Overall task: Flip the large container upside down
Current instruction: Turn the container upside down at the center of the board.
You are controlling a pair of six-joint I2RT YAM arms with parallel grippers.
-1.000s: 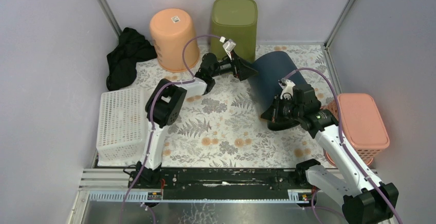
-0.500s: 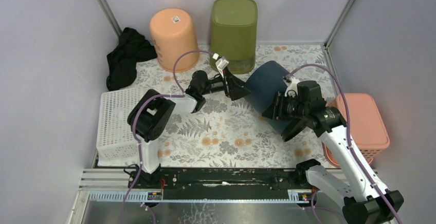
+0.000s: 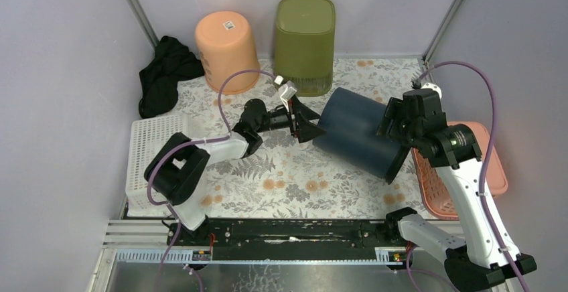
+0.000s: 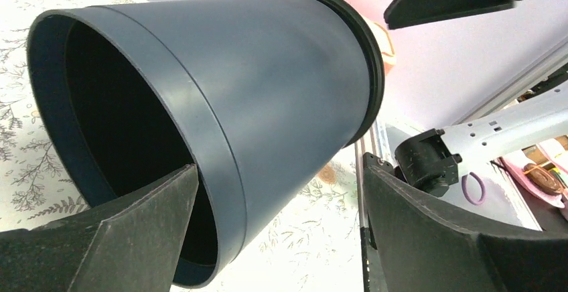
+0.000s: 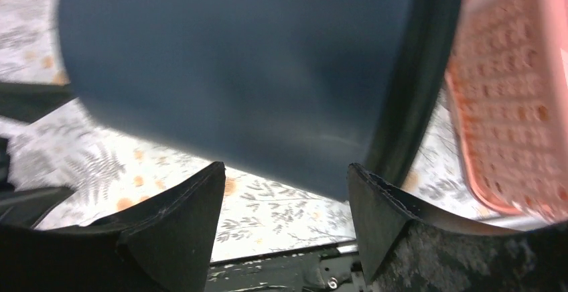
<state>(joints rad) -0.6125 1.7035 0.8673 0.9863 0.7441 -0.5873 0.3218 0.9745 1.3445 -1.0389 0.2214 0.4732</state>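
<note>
The large container (image 3: 355, 134) – a dark blue bucket – lies on its side over the floral table (image 3: 288, 171), right of centre. Its open mouth faces the left arm and its black-ringed base points toward the pink basket (image 3: 469, 165). From these views it is unclear whether its lower side rests on the table.

The left gripper (image 4: 280, 175) is spread wide at the mouth: one finger sits just at the lower rim, the other stands well clear on the outside, and nothing is clamped. The right gripper (image 5: 287, 171) is also parted wide, its fingers apart above the wall near the base end – it grips nothing.

An upturned orange bucket (image 3: 226, 47) and a green bin (image 3: 305, 41) stand at the back wall.
</note>
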